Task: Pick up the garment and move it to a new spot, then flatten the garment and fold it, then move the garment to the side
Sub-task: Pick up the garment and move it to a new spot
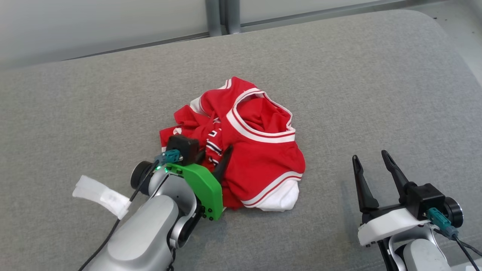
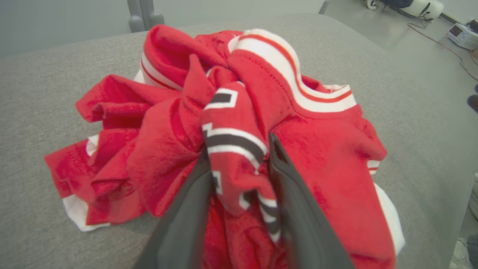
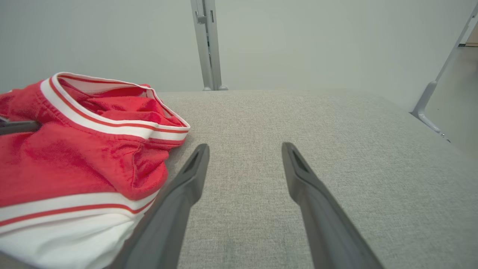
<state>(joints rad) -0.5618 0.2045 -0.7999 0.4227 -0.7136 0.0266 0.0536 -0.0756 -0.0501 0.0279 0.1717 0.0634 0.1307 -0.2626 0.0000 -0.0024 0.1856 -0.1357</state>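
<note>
The garment, a red jersey with white and red trim, lies crumpled in a heap in the middle of the grey padded surface. My left gripper reaches into the heap's near left side. In the left wrist view its jaws stand partly apart, with a loose fold of the garment bearing black and white stripes between the left gripper fingers. My right gripper is open and empty above the surface, to the right of the heap. The right wrist view shows the garment beside the right gripper.
A white strip of tape or cloth hangs from my left forearm. A grey metal post stands behind the surface's far edge. The surface's rounded right corner drops to the floor. In the left wrist view, cables and equipment lie on the floor.
</note>
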